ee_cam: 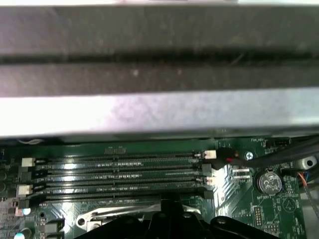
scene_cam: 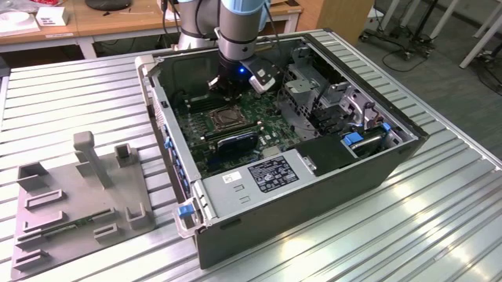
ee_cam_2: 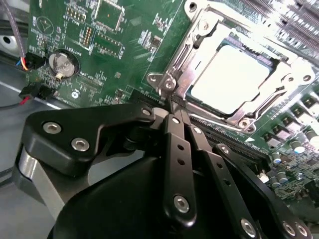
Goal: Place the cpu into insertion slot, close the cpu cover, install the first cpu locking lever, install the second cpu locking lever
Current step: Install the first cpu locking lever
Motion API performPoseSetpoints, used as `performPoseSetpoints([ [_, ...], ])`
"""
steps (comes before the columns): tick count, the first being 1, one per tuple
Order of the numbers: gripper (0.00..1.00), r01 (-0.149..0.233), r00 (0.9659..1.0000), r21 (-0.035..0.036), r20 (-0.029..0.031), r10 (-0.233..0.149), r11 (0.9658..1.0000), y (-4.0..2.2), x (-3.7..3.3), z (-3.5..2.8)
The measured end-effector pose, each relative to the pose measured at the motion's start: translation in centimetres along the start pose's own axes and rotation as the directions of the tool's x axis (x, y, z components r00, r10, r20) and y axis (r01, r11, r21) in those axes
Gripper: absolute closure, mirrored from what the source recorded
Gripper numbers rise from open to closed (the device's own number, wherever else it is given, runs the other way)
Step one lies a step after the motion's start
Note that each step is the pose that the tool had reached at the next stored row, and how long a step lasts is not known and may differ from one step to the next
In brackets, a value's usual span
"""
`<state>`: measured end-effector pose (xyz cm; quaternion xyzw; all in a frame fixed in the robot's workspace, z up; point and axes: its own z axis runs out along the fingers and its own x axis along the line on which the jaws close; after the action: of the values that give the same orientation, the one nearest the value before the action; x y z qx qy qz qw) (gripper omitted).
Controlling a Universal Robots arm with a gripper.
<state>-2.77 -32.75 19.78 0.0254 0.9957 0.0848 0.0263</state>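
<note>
The gripper (ee_cam_2: 173,109) hangs inside an open computer case (scene_cam: 314,200), low over the green board (ee_cam_2: 124,45). In the second wrist view its 2 black fingers (ee_cam_2: 175,127) are drawn together with no gap between them, and their tips sit just beside 1 corner of the socket (ee_cam_2: 167,82), close to touching its metal rim. I cannot tell whether anything thin is pinched between the tips.

The chip (ee_cam_2: 232,79) lies flat in the socket, its pale metal top catching the light. The cover frame (ee_cam_2: 274,97) lies down over the socket, and the chip shows through its cut-out centre.

A round coin battery (ee_cam_2: 65,63) sits on the board well apart from the socket, on the far side of the gripper from the chip. In the first wrist view a row of long memory slots (ee_cam: 119,172) runs beside the socket, between it and a grey wall of the case.

In the exterior view the case lies on a ribbed metal table (scene_cam: 439,223). A grey holder tray (scene_cam: 79,205) rests on the table outside the case, far from the socket, toward the exterior view's left.
</note>
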Motion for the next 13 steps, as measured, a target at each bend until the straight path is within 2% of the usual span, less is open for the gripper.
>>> performPoseSetpoints([
  [3, 0.89, 0.001, 1.0000, 0.0186, 0.0007, -0.001, 0.9998, -0.01, 0.01, 0.04],
  [5, 0.89, 0.001, 1.0000, 0.0265, 0.0010, -0.001, 0.9996, -0.02, 0.00, 0.07],
  [9, 0.89, 0.001, 1.0000, 0.0267, 0.0015, -0.001, 0.9996, 0.01, 0.00, 0.00],
  [13, 0.89, 0.001, 1.0000, 0.0266, 0.0013, -0.001, 0.9996, 0.13, -0.04, -0.72],
])
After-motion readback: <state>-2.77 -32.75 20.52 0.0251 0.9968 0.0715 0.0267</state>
